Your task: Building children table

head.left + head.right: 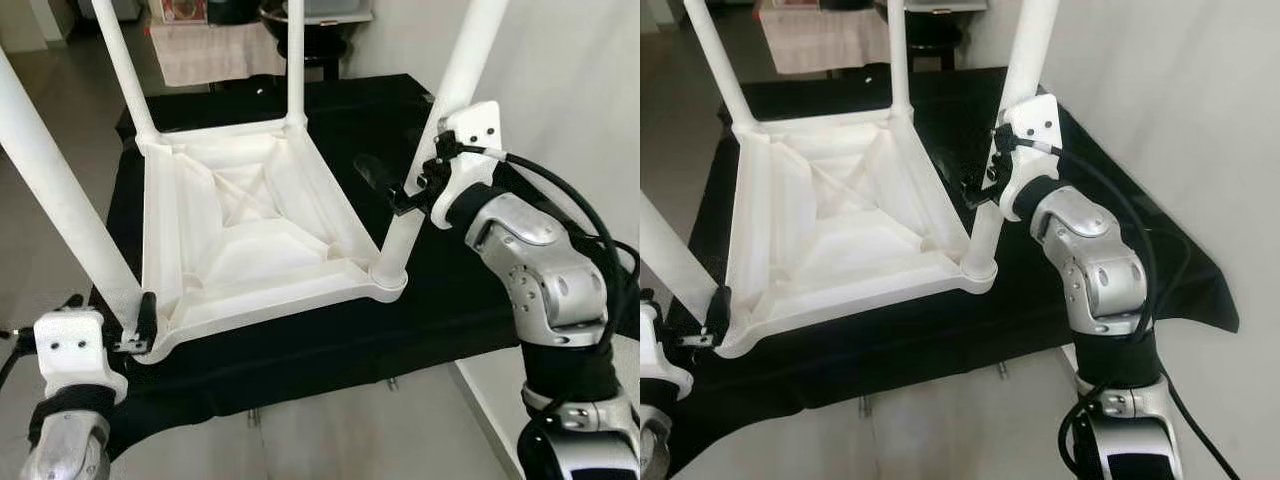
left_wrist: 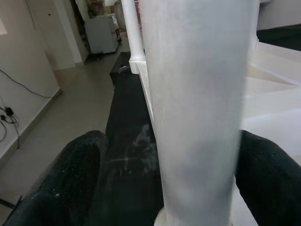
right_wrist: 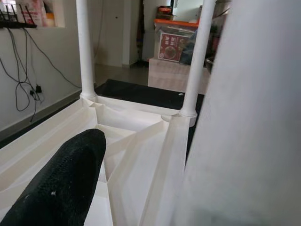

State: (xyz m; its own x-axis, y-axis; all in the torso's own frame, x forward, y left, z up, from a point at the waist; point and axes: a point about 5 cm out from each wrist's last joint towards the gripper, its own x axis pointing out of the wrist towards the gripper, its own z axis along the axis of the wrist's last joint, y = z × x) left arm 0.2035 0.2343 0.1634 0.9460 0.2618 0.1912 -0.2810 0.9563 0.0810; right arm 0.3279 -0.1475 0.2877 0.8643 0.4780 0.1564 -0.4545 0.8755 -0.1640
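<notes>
Your left claw (image 1: 140, 325) straddles the near-left leg (image 1: 60, 195), fingers apart; your right claw (image 1: 400, 190) is open beside the near-right leg (image 1: 440, 120) of the upturned table (image 1: 250, 220) on the black counter (image 1: 450, 310).

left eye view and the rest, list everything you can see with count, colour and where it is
table top: one, white, upside down on the black cloth, ribbed underside facing up
table legs: four, white, standing up from the top's corners
cloth: one, black, spread under the table top
covered furniture: one, pale cloth over it, on the floor beyond the black cloth
storage box: one, clear with orange lid, far side of the room
cables: several, dark, hanging down the wall
left gripper: one, black fingers either side of the near left leg at its base
right gripper: one, black fingers beside the near right leg, partway up it
arms: two, silver
</notes>
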